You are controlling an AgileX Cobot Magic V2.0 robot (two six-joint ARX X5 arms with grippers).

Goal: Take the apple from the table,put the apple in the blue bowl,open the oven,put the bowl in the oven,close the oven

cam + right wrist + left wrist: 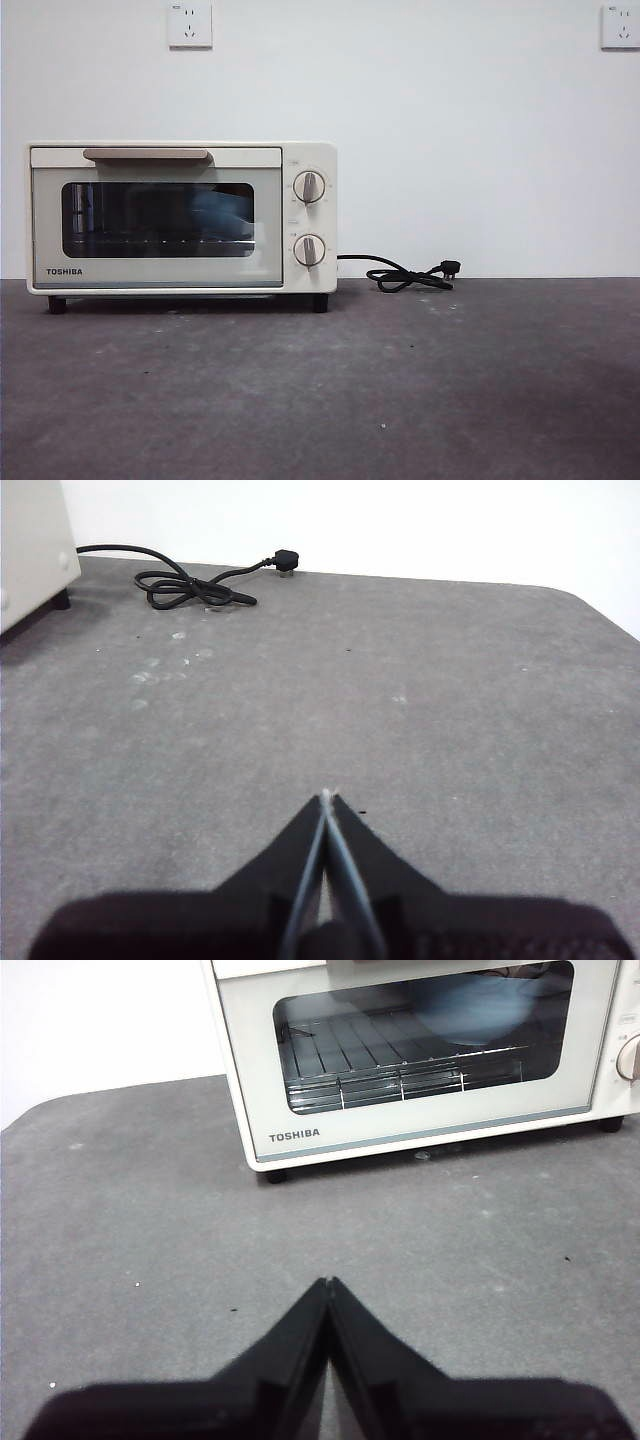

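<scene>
The cream-white TOSHIBA oven (180, 217) stands at the back left of the table (400, 390) with its door closed. Through the dark glass a blue bowl (222, 215) shows on the rack inside, also visible as the blue bowl (490, 1005) in the left wrist view. The apple is hidden from view. My left gripper (328, 1282) is shut and empty, hovering over the table in front of the oven (420, 1050). My right gripper (326, 796) is shut and empty over bare table to the right of the oven (30, 540). Neither arm appears in the front view.
The oven's black cord and plug (410, 274) lie coiled on the table just right of the oven, seen as the cord (190, 580) in the right wrist view. Two wall sockets (190, 24) sit high on the white wall.
</scene>
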